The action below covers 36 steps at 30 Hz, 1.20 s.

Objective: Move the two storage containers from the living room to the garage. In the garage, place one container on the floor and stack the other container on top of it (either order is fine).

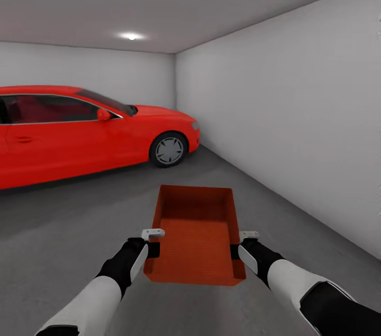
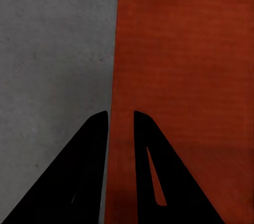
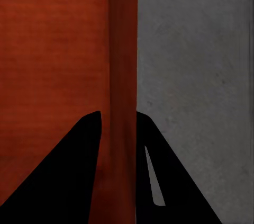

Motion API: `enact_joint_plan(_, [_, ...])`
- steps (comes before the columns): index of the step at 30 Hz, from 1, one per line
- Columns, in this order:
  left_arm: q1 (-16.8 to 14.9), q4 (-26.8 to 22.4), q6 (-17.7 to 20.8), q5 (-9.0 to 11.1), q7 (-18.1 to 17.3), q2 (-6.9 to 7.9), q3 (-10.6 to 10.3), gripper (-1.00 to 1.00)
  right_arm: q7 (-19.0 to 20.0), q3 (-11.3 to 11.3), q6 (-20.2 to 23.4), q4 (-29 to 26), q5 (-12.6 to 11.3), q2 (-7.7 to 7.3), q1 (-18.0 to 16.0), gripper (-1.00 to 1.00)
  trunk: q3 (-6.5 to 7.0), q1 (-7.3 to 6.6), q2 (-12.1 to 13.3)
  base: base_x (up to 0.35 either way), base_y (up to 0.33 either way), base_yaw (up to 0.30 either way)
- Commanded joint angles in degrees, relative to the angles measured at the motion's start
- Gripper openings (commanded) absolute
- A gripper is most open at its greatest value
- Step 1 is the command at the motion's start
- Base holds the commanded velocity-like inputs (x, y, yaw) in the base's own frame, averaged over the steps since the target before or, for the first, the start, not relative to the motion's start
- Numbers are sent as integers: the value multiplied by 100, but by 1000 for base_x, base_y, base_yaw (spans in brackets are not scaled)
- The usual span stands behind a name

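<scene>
I am in the garage, with its dark grey concrete floor (image 1: 79, 230). One orange-red open-top storage container (image 1: 196, 235) is held in front of me between both arms, empty inside. My left gripper (image 1: 152, 247) is shut on its left side wall, and my right gripper (image 1: 236, 250) is shut on its right side wall. In the left wrist view the black fingers straddle the container (image 2: 185, 75) wall, one inside and one outside, at the left gripper (image 2: 120, 114). The right gripper (image 3: 118, 113) pinches the container's wall (image 3: 124, 49) the same way, with floor (image 3: 196, 75) beyond.
A red car (image 1: 79, 129) is parked at the left, its nose pointing toward the far right corner. A plain white wall (image 1: 296, 129) runs along the right side. Open concrete lies between the car and that wall, ahead of the container.
</scene>
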Motion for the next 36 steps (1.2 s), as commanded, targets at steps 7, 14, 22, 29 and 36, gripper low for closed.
enact_joint_plan(7, [-5,-43,53,-219,326,-2,138,-100,-25,313,6,-14,-248,-1,4,-100,-3,5,-4,322,0,-243])
enact_joint_plan(14, [-5,-43,49,-223,323,-2,136,-100,-25,313,6,-14,-248,-1,4,-100,-3,5,-4,322,0,-245])
enact_joint_plan(22, [-5,-60,45,-223,327,-2,123,-100,-25,313,6,-14,-248,0,4,-100,-3,5,-4,322,0,-245])
enact_joint_plan(29, [-5,-86,45,-223,331,-2,107,-100,-25,313,6,-14,-248,-2,4,-100,-3,5,-4,322,0,-245])
enact_joint_plan(36, [-5,-94,45,-223,331,-2,105,-100,-25,313,6,-14,-250,-2,4,-100,-3,5,-4,322,0,-245])
